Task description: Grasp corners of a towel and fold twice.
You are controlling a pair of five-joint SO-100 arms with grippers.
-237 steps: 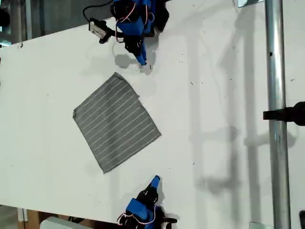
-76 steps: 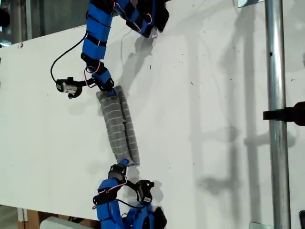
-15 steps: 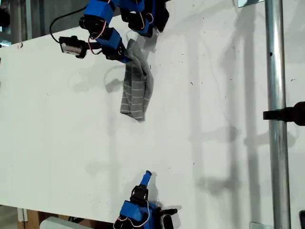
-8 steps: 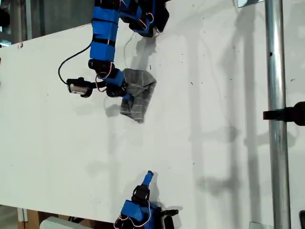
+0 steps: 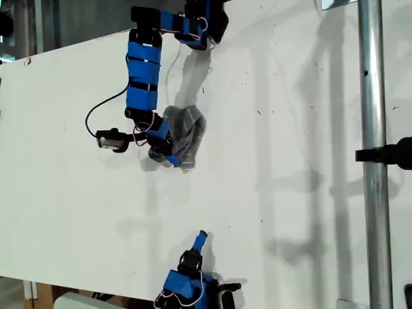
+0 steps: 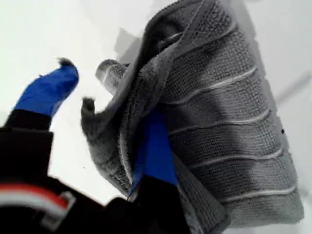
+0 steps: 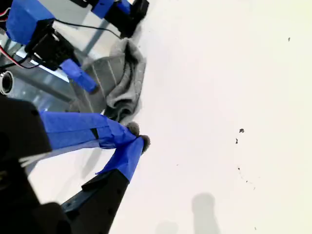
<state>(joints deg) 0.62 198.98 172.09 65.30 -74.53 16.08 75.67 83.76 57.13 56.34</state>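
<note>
Towel (image 5: 187,134): grey w/ thin white stripes, bunched into a crumpled wad on the white table (image 5: 290,129), upper-middle of the exterior view, a bit toward that view's left. Not flat; layers folded over each other.
Towel long axis: roughly up-down in the exterior view, slightly tilted; top end fatter and rounder, lower end narrows to a point near my first gripper's tip.
Stripes: in the first wrist view (image 6: 229,122) they run across the broad outer flap, parallel, gently curved w/ the drape.
Corners: can't pick out separate tips; one rolled edge or tip (image 6: 105,73) sticks out of the folds in the first wrist view, the rest are buried in the wad.
My first gripper (image 5: 168,154): at the towel's side toward the exterior view's left, tip low against the cloth. In the first wrist view (image 6: 105,126) the jaws are spread, one blue finger (image 6: 153,146) tucked inside the folds w/ cloth draped over it, the other blue finger (image 6: 48,90) out in the clear, off the cloth. Not pinching.
First arm: reaches down from the base at the exterior view's top edge.
My second gripper (image 5: 199,239): near the exterior view's bottom edge, well apart from the towel. In the second wrist view (image 7: 136,136) the finger ends meet, pressed together, nothing between them.
Second wrist view also shows: towel (image 7: 124,83) far off w/ my first gripper (image 7: 80,77) beside it.
Rest: metal pole (image 5: 373,154) standing at the exterior view's right.
</note>
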